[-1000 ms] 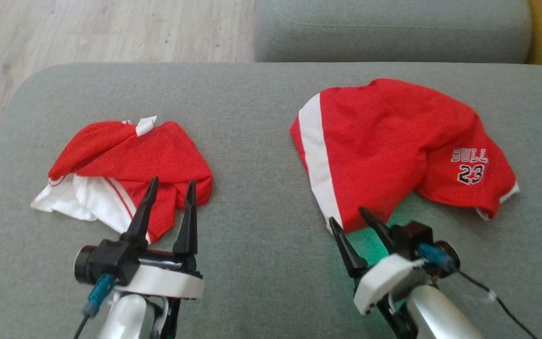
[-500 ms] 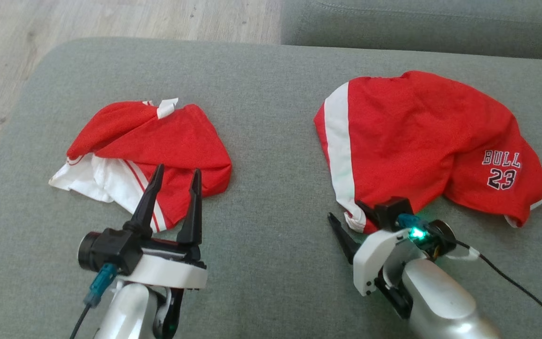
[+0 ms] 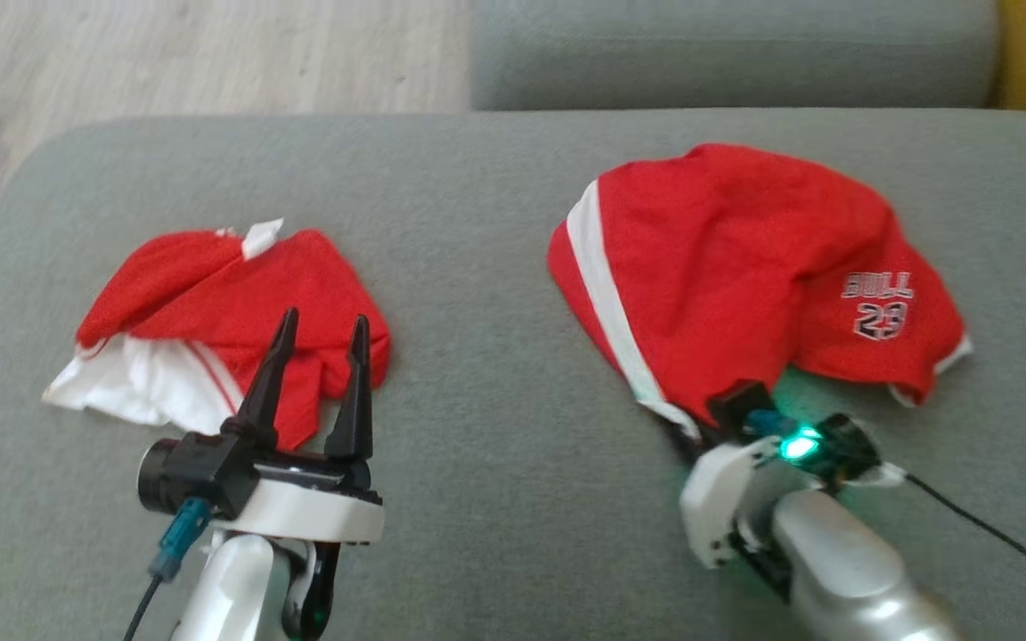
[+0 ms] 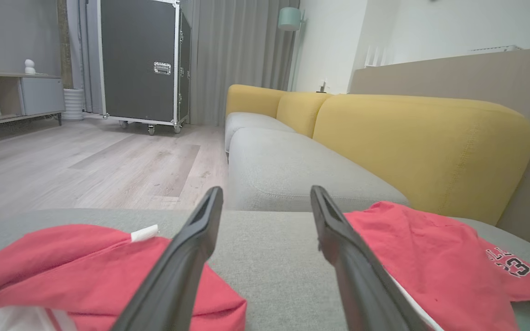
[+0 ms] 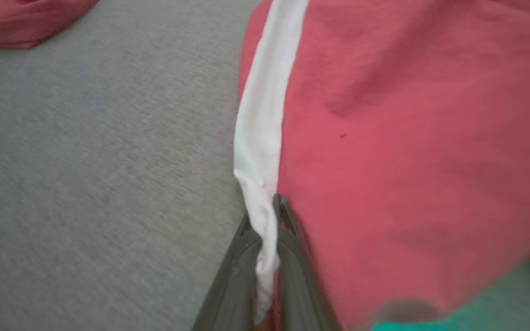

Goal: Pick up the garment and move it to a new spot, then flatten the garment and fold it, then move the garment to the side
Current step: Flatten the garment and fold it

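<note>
Right claw [image 5: 269, 216]: fingers pinched together on the near corner of the garment [image 3: 727, 258], at the bottom end of its white stripe [image 5: 260, 128]. The stripe bunches into the pinch. In head view the fingertips are hidden under that corner, with a green LED [image 3: 798, 445] lit on the wrist behind them.

The rest of the garment spreads ahead and right of this claw, rumpled, lying on the grey cushion [image 3: 495, 267]. Number print [image 3: 874, 307] sits on the far right part, well away from the pinch.

Left claw [image 3: 324, 316]: fingers spread wide, nothing between them, over the cushion. Second garment [image 3: 210, 303], red with white, lies crumpled just ahead-left of it. The tips overlap its near edge in head view; can't tell if they touch. It is well apart from the held garment, with bare cushion between.

Beyond the left claw: another grey seat [image 4: 283, 170], with a yellow backrest [image 4: 407, 142] to its right and wood floor [image 4: 85, 165] to its left.

Far end: black wheeled case [image 4: 141, 64], closed, contents not visible. Left of it is a low cabinet [image 4: 39, 94]. Its open bay holds something too blurred to identify.
</note>
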Motion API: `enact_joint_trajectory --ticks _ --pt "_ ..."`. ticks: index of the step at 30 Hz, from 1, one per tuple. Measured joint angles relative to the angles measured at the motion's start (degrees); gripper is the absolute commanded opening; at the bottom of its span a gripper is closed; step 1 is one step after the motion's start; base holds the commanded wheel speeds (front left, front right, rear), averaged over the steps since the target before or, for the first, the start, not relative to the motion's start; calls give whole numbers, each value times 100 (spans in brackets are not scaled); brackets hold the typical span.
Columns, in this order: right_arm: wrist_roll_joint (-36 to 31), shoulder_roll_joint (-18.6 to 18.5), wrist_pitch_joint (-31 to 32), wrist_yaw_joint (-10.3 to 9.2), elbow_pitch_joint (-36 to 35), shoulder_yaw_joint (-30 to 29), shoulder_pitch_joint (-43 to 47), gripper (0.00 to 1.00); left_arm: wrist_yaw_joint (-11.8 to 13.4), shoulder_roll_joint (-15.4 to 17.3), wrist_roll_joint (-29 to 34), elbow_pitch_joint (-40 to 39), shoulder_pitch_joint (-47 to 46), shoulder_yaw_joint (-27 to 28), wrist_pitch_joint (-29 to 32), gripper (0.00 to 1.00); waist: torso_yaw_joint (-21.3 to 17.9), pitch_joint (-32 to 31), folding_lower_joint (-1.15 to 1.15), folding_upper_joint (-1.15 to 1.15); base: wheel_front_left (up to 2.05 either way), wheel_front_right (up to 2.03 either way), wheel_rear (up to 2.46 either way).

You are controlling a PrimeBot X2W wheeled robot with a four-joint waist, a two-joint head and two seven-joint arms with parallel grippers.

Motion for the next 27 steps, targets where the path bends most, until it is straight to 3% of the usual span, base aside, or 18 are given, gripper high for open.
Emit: enact_joint_trajectory --ticks 3,10,16,17,18,21,22,27 --pt "-114 -232 16 2 115 -186 14 0 1 -1 -1 -20 8 5 0 100 -163 -133 0 0 0 0 0" --pt "-341 -1244 379 3 140 -1020 307 0 52 -2 -59 -75 100 10 0 100 -555 -418 0 0 0 0 0" --pt "-715 -1474 798 3 -226 -1933 680 0 57 -3 -59 -109 138 8 0 100 -780 -529 0 0 0 0 0" --pt "-771 -1469 820 3 -327 -2119 738 12 58 -3 -60 -110 138 7 0 100 -796 -536 0 0 0 0 0" --pt "-850 -1452 816 3 -465 -2308 794 98 59 -3 -60 -110 138 7 0 100 -808 -543 0 0 0 0 0" --pt "-993 -1248 810 3 -864 -2798 911 100 69 -3 -59 -110 138 7 0 100 -834 -554 0 0 0 0 0" --pt "-1016 -1001 755 3 -1168 -2971 991 100 69 -3 -59 -110 138 5 0 100 -844 -560 0 0 0 0 0" --pt "-1072 -448 424 3 -2038 -3199 1217 100 67 -3 -55 -109 139 21 0 100 -882 -570 0 0 0 0 0"
